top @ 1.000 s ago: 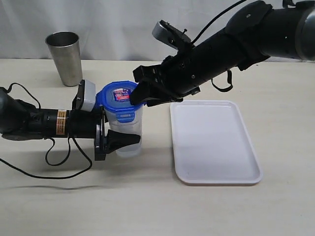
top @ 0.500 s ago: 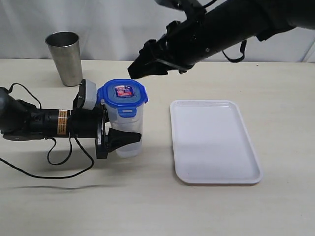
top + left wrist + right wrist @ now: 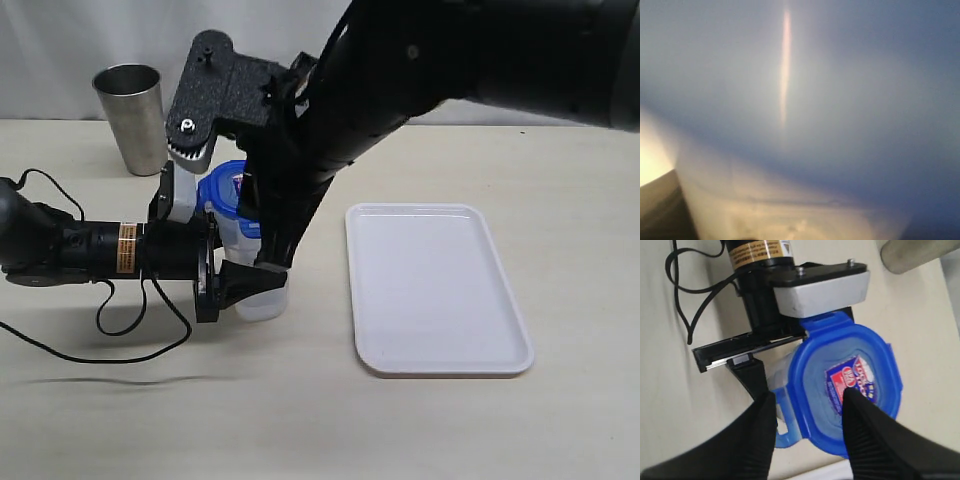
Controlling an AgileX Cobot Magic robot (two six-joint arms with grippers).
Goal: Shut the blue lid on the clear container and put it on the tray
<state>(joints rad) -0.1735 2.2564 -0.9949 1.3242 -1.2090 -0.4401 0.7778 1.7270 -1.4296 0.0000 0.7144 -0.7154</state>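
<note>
L gripper (image 3: 250,283) clamps clear container (image 3: 264,302) low, R gripper (image 3: 809,396) hangs part shut over blue lid (image 3: 840,357); off-centre press on a flap may tilt it, leaving lid unlatched.

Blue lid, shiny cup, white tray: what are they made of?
The blue lid looks like glossy plastic: bright, evenly coloured, with moulded flaps. The cup looks like brushed metal, probably steel, with grey streaky reflections. The tray seems smooth white plastic, with a rounded rim.
</note>
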